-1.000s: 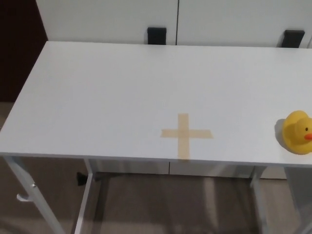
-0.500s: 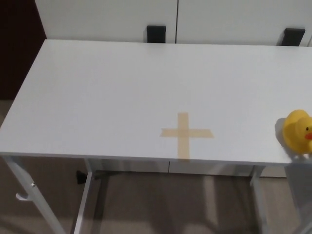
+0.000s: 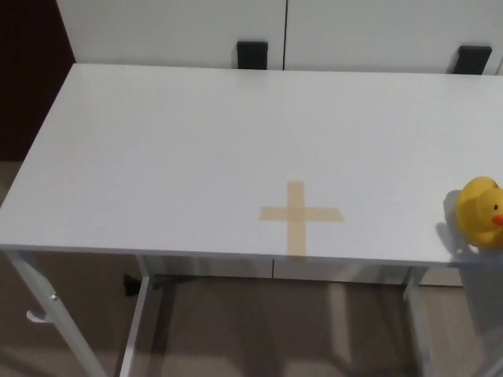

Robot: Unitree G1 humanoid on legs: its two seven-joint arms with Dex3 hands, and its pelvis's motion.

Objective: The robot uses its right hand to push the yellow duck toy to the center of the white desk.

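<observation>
A yellow duck toy (image 3: 479,211) with an orange beak sits near the front right of the white desk (image 3: 196,141), cut by the picture's right edge. A cross of tan tape (image 3: 299,214) marks the desk to the duck's left, close to the front edge. Neither of my hands shows in the head view.
Two black brackets (image 3: 252,55) (image 3: 474,59) stand behind the desk's far edge against a white wall. The desk's white legs (image 3: 47,314) and the brown floor show below the front edge. A dark panel (image 3: 31,71) lies at the far left.
The whole picture has shifted very slightly, so the camera moved. A faint shadow has grown at the front right under the duck. The duck stays in place.
</observation>
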